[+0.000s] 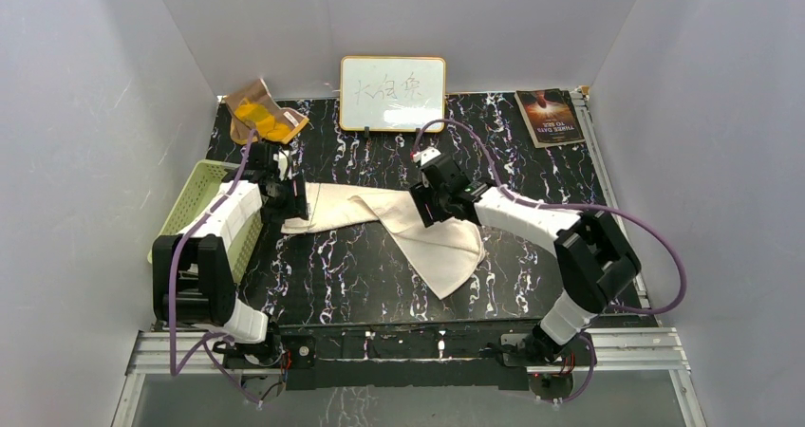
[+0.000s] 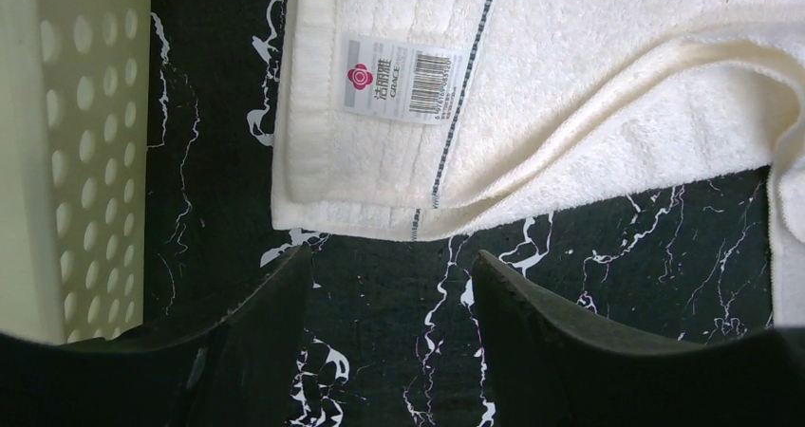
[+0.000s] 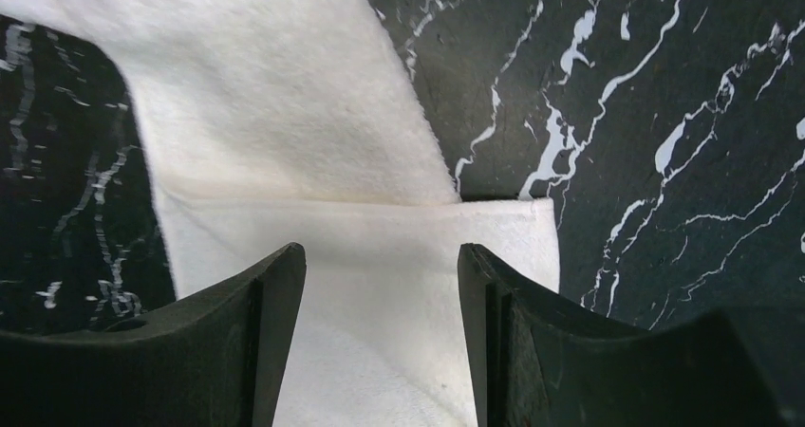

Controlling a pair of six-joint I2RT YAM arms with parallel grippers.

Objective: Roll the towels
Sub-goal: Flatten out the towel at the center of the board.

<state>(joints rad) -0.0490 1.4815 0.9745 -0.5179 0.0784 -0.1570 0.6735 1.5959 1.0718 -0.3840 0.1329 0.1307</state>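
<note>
Black marbled table (image 1: pixel 342 275), white-walled enclosure. Cream towel (image 1: pixel 432 242) lies twisted mid-table; orange cloth (image 1: pixel 258 114) far left. Left gripper (image 2: pixel 391 256) jaws apart, just short of the towel's labelled end. Right gripper (image 3: pixel 380 251) jaws apart over a fold. Risk: rolling across the twist would likely give a skewed, loose roll.

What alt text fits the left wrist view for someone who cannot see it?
The end of a cream towel, with a label and thin dark line, lies on a black marbled table. The left gripper, open and empty, is just short of its edge; a pale perforated basket at left.
</note>
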